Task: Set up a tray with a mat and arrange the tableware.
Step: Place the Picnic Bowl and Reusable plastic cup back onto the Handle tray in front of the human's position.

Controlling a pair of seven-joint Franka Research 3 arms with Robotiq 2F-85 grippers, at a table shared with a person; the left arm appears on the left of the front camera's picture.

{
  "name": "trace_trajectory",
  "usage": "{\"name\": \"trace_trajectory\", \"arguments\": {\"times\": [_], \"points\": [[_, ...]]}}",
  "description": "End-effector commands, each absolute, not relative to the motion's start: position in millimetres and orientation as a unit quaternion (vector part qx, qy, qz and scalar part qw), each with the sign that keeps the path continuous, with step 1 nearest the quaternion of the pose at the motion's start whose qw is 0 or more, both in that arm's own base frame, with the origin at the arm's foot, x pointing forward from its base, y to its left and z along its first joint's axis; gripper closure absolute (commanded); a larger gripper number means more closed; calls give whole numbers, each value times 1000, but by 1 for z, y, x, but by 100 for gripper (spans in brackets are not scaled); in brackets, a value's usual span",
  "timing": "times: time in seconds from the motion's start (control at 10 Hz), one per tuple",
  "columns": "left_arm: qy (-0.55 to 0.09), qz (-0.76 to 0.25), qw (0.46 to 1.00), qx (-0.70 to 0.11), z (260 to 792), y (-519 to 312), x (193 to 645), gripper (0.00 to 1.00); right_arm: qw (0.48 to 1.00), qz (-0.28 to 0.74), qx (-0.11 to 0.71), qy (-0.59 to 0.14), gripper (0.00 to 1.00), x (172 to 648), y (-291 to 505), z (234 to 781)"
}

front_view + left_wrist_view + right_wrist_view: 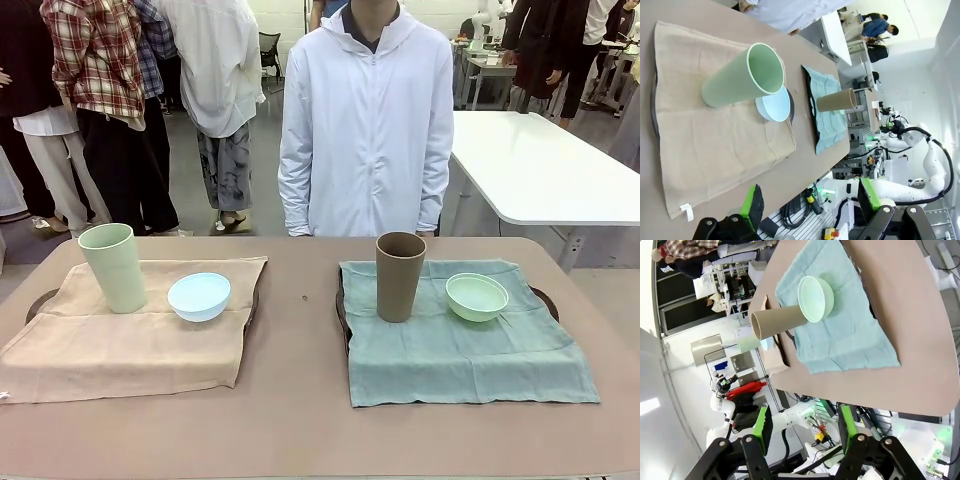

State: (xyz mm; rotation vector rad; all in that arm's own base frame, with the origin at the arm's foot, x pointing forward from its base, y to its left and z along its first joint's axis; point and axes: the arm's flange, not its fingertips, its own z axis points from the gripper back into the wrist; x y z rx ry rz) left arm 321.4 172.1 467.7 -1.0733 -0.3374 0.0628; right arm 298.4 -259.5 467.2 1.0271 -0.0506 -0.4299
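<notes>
From the front: two trays on the counter (300,420), each draped with a mat, a beige mat (130,340) to the robot's left and a teal mat (460,350) to its right. Upright on the beige one, the pale green tumbler (112,266) with the light blue bowl (199,296) just beside it, toward the middle of the counter; upright on the teal one, the brown tumbler (400,276) with the mint green bowl (476,297) just beside it, toward the outer edge. Long axes of both tumblers vertical; a person in a white jacket (365,130) standing at the far side, between the two sets. From the left wrist: left tool (810,205) spread wide and pinching nothing, well back from the beige mat, the pale green tumbler ahead with the blue bowl touching or just behind it, the brown tumbler farther off. From the right wrist: right tool (805,427) part-spread and holding nothing, off the counter edge, the mint green bowl and brown tumbler ahead on the teal mat. By that layout, left arm nearer the green tumbler and blue bowl, right arm nearer the brown tumbler and mint bowl; arrangement apparently complete or close to it.
</notes>
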Motion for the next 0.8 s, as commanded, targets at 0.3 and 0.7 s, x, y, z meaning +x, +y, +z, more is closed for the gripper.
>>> {"name": "trace_trajectory", "arguments": {"times": [0.3,0.7], "points": [[-157,36,842,-515,467,173,321,0,849,-208,486,-13,30,301,-256,467],[-157,36,842,-515,467,173,321,0,849,-208,486,-13,30,301,-256,467]]}}
